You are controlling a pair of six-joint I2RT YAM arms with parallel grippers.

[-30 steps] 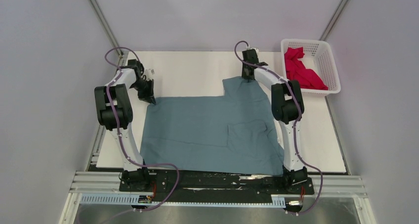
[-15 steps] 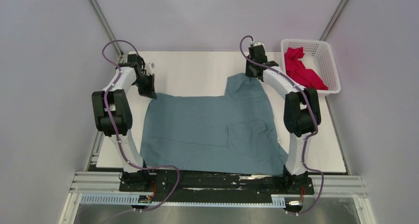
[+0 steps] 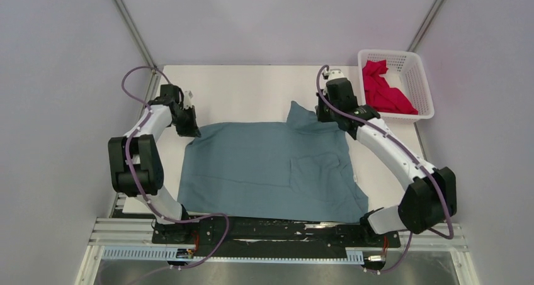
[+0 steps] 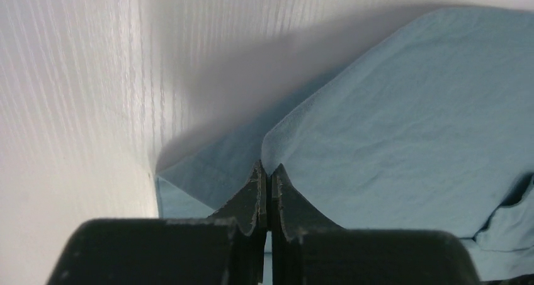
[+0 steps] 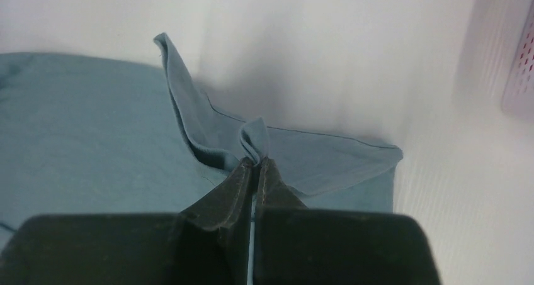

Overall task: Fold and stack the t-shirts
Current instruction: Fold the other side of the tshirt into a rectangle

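While left tool (image 4: 267,172), right tool (image 5: 255,162) pinch far corners, blue-grey t-shirt (image 3: 271,172) lies spread, creased.

The white table (image 3: 252,87) carries a blue-grey t-shirt (image 3: 264,165), spread from the left gripper (image 3: 194,133) fingers across to the right gripper (image 3: 321,116) fingers and nearward. A white lattice basket (image 3: 426,90) stands just right of the right fingers.

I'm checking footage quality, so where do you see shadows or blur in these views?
Top external: evenly lit, sharp. Left wrist: shadow falls on the table beyond the blue-grey t-shirt. Right wrist: shadow behind its lifted fold; the white basket at right is blurred.
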